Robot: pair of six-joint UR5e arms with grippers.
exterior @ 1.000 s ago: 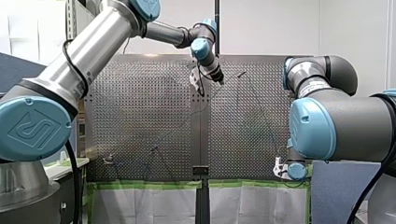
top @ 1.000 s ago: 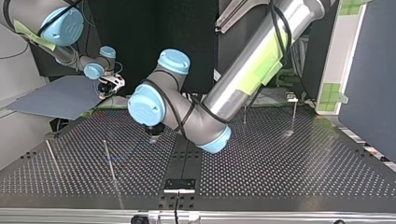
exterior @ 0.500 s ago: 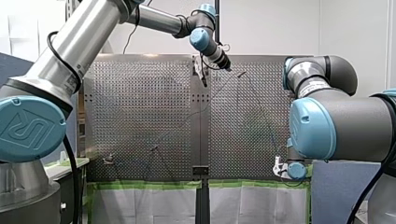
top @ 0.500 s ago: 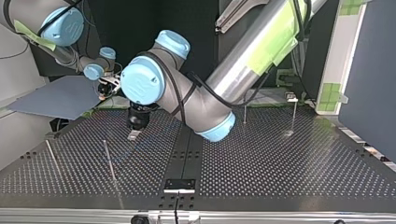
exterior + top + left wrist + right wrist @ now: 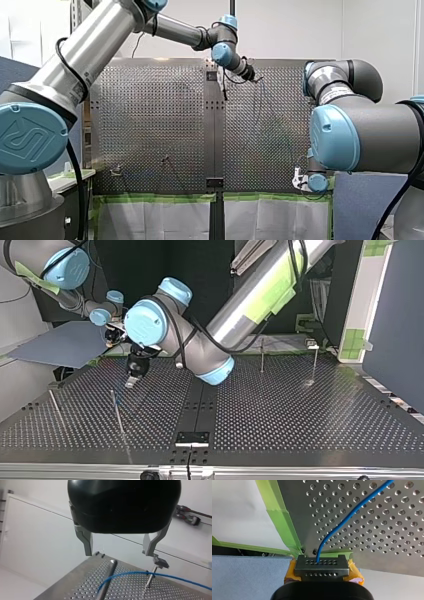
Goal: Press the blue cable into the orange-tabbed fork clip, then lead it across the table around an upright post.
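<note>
At the near edge of the desk (image 5: 387, 530), by the green tape (image 5: 284, 525), my right end effector (image 5: 321, 566) pinches a black block with the blue cable (image 5: 342, 522) in it between its yellow pads (image 5: 355, 573), and the cable runs off over the holes. At the far end my left end effector (image 5: 120, 552) hangs above the desk, metal fingers (image 5: 86, 541) spread and empty, the cable curving beneath it past a thin upright post (image 5: 149, 579).

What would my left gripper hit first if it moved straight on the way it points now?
Probably the blue cable arcing ahead of my open left gripper, then the table under it; depth is hard to judge.
</note>
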